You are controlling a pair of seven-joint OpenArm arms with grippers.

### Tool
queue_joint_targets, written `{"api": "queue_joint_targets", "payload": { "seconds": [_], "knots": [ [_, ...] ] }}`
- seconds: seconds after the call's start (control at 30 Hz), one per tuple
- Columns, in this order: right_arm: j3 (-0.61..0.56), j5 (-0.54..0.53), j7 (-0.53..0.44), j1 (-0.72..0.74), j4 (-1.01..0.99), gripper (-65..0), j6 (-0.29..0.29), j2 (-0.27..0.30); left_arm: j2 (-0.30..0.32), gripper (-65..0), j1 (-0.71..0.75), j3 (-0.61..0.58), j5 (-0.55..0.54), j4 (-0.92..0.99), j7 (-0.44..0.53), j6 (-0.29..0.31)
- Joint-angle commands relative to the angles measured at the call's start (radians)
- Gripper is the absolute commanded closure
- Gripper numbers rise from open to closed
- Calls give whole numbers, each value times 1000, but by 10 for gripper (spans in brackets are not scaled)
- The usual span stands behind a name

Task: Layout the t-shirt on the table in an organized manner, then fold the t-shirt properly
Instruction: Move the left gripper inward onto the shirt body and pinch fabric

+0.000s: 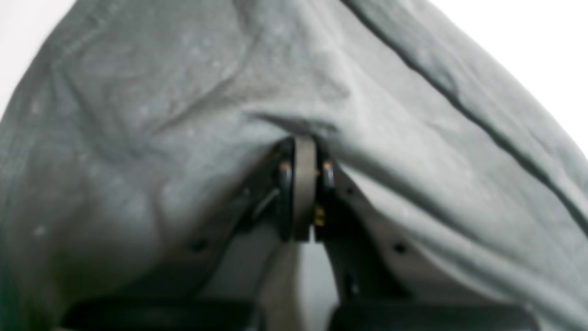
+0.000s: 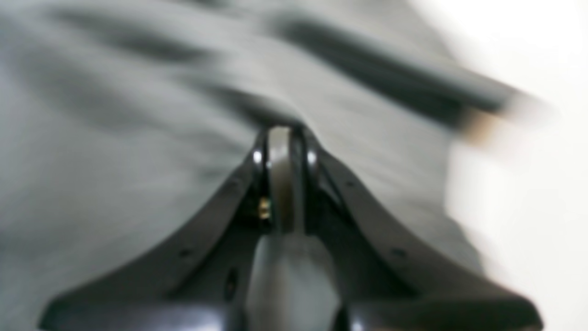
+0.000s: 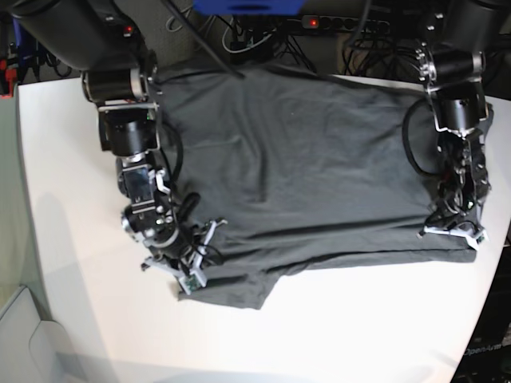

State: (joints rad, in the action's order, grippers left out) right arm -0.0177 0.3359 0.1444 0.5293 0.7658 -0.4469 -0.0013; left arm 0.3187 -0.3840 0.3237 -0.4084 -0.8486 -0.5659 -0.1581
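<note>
Item: one dark charcoal-grey soft-fabric short-sleeved t-shirt, lying spread across the large smooth white bench, its near edge doubled over in a band with a loose flap sticking out toward the front. Left gripper, at the near corner on the base view's right: fingers clenched on a pinch of the cloth, which drapes over them in the wrist view. Right gripper, at the opposite near corner: fingers likewise clamped on cloth, the fabric tenting up from the pinch; that wrist view is blurred, so how many layers are caught cannot be told. Hazards, as judged: uneven travel of the two arms would skew the fold line and drag the far hem out of square; a thin pinch could slip free under tension, dropping one corner; the loose front flap may tuck under and bunch; the right-hand corner sits near the bench edge and could slide over it.
</note>
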Motion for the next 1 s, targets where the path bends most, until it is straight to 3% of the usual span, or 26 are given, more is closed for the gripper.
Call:
{"api": "queue_joint_targets", "payload": {
  "seconds": [0.0,0.1,0.2,0.33,0.43,0.53,0.77,0.97],
  "knots": [
    [28,-16,-44,45,48,-25,27,-7,17,-1,-50,1,4,-28,33,4],
    [106,-16,-39,7,185,-25,49,-13,17,-1,-59,9,-5,-137,-16,4],
    [114,-18,-39,-97,350,-26,47,-22,18,-1,-19,9,-5,-312,-58,5],
    [112,-18,-10,-225,498,-26,-28,-65,17,-1,4,1,6,-398,-58,5],
    [112,-18,17,-305,561,-26,-85,-110,15,-2,-39,-27,7,-338,-67,5],
    [112,-14,33,-364,578,-26,-129,-141,40,-2,-105,-151,7,-183,-59,2],
    [112,-14,33,-413,573,-26,-135,-147,49,-2,-246,-395,7,58,-56,4],
    [111,-13,33,-427,568,-26,-135,-144,43,-2,-297,-570,88,131,-55,4]
  ]
}}
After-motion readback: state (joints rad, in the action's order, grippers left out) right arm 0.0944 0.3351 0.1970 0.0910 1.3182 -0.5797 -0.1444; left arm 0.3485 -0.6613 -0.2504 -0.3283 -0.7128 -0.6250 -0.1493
